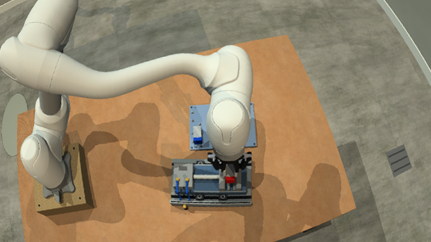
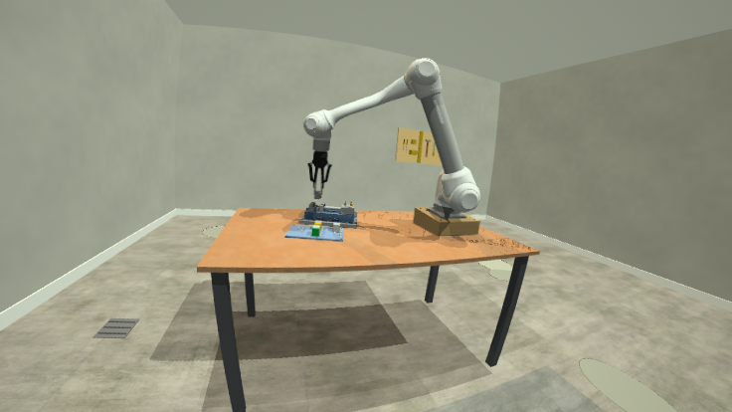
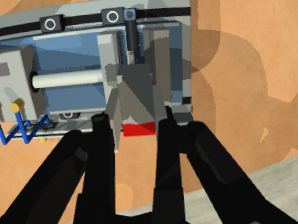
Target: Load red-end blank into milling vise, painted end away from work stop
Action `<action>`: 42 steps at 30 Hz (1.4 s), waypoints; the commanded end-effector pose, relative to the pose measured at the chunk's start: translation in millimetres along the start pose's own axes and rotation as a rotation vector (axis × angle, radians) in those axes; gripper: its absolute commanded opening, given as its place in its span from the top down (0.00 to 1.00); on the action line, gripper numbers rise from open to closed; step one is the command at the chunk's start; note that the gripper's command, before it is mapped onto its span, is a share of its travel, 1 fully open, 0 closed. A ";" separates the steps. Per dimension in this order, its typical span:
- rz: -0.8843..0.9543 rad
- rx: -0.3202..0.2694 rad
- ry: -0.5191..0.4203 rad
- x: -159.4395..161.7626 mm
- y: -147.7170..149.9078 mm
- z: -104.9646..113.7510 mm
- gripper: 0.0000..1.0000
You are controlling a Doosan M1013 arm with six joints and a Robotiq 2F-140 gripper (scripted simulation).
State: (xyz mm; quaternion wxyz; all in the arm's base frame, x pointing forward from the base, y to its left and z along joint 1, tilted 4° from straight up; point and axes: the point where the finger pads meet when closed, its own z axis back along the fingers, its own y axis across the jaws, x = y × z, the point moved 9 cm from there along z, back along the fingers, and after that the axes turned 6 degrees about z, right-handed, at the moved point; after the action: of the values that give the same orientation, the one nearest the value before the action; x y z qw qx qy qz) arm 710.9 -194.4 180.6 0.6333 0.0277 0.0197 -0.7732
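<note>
My gripper (image 1: 228, 165) is shut on the grey blank with the red end (image 1: 230, 179) and holds it in the air above the milling vise (image 1: 211, 182). In the side view, the gripper (image 2: 318, 179) hangs well above the vise (image 2: 331, 212), with the blank (image 2: 317, 193) between the fingertips. In the wrist view, the blank (image 3: 139, 106) lies between the black fingers. Below it are the vise's open gap and the work stop rod (image 3: 133, 39).
The blue infeed plate lies behind the vise, with a blue-ended blank (image 1: 196, 134) on it. The side view shows green and yellow-ended blanks (image 2: 316, 229) there. Blue hoses (image 1: 183, 189) leave the vise's left block. The arm's base block (image 1: 62, 181) stands far left.
</note>
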 end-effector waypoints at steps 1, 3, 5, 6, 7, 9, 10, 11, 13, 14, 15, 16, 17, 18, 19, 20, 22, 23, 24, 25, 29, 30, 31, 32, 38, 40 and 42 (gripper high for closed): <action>0.000 0.000 0.000 -0.2 -0.1 0.2 1.00; 0.000 0.000 0.000 -0.4 -0.1 0.2 1.00; 0.000 0.000 0.000 -0.5 -0.2 0.2 1.00; 0.000 0.000 0.000 -0.6 -0.2 0.2 1.00; 0.000 0.000 0.000 -0.7 -0.2 0.2 1.00; 0.000 0.000 0.000 -0.8 -0.3 0.2 1.00; 0.000 0.000 0.000 -0.8 -0.3 0.2 1.00; 0.000 0.000 0.000 -0.8 -0.3 -1.8 1.00; 0.000 0.000 0.000 -1.0 -0.4 -5.8 1.00; 0.000 0.000 0.000 -1.2 -0.4 -7.8 1.00; 0.000 0.000 0.000 -1.3 -0.4 -9.8 1.00; 0.000 0.000 0.000 -1.4 -0.5 -11.8 1.00; 0.000 0.000 0.000 -1.5 -0.5 -13.8 1.00; 0.000 0.000 0.000 -1.6 -0.6 -15.8 1.00; 0.000 0.000 0.000 -1.7 -0.6 -17.8 1.00; 0.000 0.000 0.000 -1.8 -0.6 -19.8 1.00; 0.000 0.000 0.000 -2.0 -0.7 -23.8 1.00; 0.000 0.000 0.000 -2.1 -0.7 -25.8 1.00; 0.000 0.000 0.000 -2.2 -0.8 -27.8 1.00; 0.000 0.000 0.000 -2.3 -0.8 -29.8 1.00; 0.000 0.000 0.000 -2.2 -0.8 -29.5 1.00; 0.000 0.000 0.000 -2.3 -0.8 -29.5 1.00; 0.000 0.000 0.000 -2.3 -0.8 -29.5 1.00; 0.000 0.000 0.000 -2.3 -0.8 -29.5 1.00; 0.000 0.000 0.000 -2.3 -0.8 -29.4 1.00; 0.000 0.000 0.000 -2.3 -0.8 -29.4 1.00; 0.000 0.000 0.000 -2.3 -0.8 -29.4 1.00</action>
State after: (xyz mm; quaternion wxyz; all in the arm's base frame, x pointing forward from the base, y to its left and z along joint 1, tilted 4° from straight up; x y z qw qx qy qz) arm 711.2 -190.1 151.2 0.6333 0.0277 0.0197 -0.7732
